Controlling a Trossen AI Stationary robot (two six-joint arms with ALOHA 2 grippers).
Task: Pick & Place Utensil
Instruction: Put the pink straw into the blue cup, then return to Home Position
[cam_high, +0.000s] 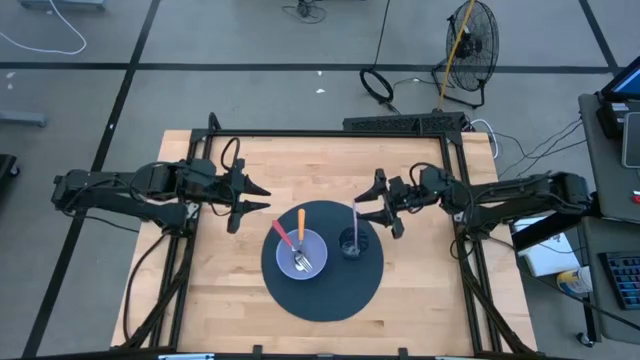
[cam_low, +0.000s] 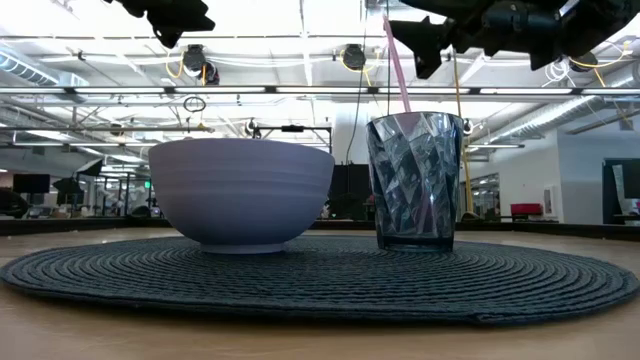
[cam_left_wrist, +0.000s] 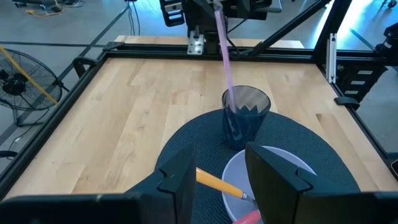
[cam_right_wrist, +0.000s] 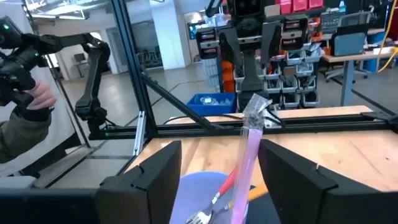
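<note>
Right tool hovering above glass tumbler, fingers parted, pink utensil standing between them, no firm contact visible; looks just let go. Utensil sits in tumbler on dark round placemat, handle leaning up toward right tool, long axis near upright. Right arm clearly nearer. Left tool waits open, empty, beside pale bowl holding orange- and red-handled utensils. Bare worktop all round mat; straight lift looks clearest exit.
</note>
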